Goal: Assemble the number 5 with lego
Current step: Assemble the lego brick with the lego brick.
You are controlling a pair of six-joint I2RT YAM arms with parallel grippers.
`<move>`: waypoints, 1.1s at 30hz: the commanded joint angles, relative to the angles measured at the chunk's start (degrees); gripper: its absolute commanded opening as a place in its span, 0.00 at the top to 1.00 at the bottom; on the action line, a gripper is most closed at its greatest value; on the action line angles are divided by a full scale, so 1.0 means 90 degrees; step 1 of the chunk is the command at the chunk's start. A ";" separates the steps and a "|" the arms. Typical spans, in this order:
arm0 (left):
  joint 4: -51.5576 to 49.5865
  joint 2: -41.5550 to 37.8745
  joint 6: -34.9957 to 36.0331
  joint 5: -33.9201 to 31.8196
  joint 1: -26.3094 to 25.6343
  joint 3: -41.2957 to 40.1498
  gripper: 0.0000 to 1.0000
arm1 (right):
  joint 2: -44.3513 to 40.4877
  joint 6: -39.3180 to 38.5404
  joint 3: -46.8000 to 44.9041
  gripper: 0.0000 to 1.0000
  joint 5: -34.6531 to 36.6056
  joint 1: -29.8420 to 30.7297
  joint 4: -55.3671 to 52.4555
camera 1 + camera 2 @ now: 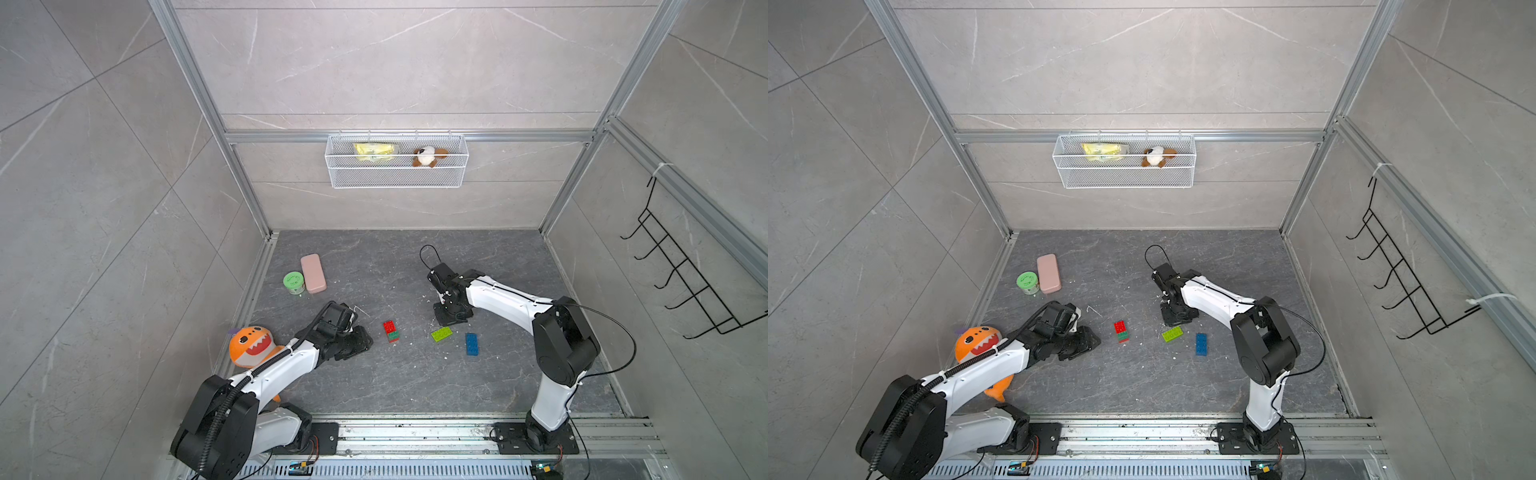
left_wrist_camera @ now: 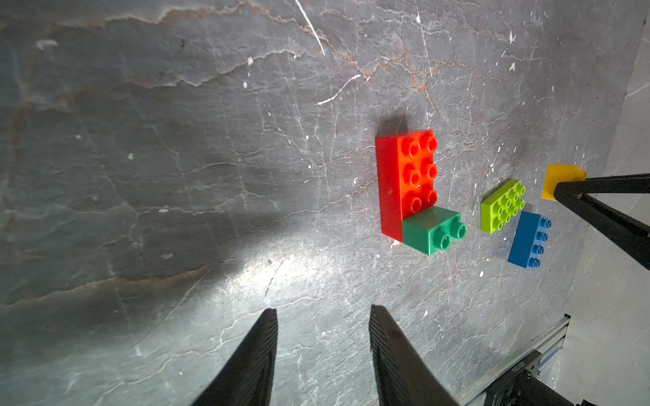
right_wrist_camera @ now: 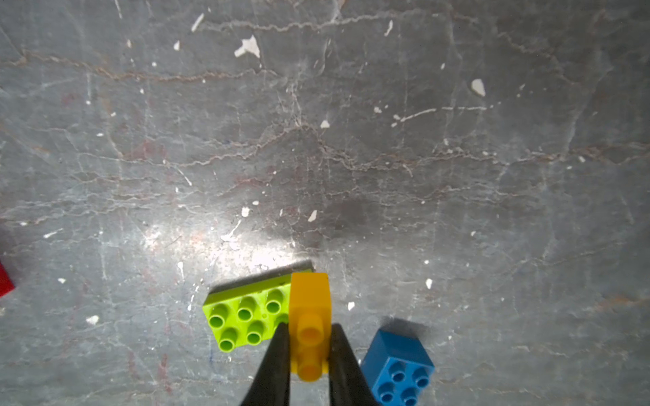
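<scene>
Yellow brick, pinched in right gripper, points studs back into the gripper.

The long red brick lies flat on the desk, studs up. The shorter dark-green brick is pressed onto one end of it, leaving six red studs bare. Near them, apart, the lime-green brick lies flat with its studs up. The long blue brick lies just beside it, not touching. The small yellow brick is clamped between the fingers of the right gripper, close over one end of the lime-green brick, studs turned toward the wrist camera.
</scene>
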 commanded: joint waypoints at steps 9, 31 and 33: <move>-0.0090 -0.0071 -0.0059 -0.0005 -0.0020 -0.0004 0.52 | 0.0134 -0.0584 -0.0181 0.81 -0.0440 -0.0156 -0.0088; -0.0120 -0.0092 -0.0069 -0.0082 -0.0016 -0.0052 0.53 | 0.0140 -0.0834 -0.0611 0.81 -0.0744 -0.0201 0.0030; -0.0093 -0.0082 -0.0081 -0.0084 -0.0021 -0.0062 0.53 | 0.0117 -0.0855 -0.0671 0.81 -0.0779 -0.0201 0.0039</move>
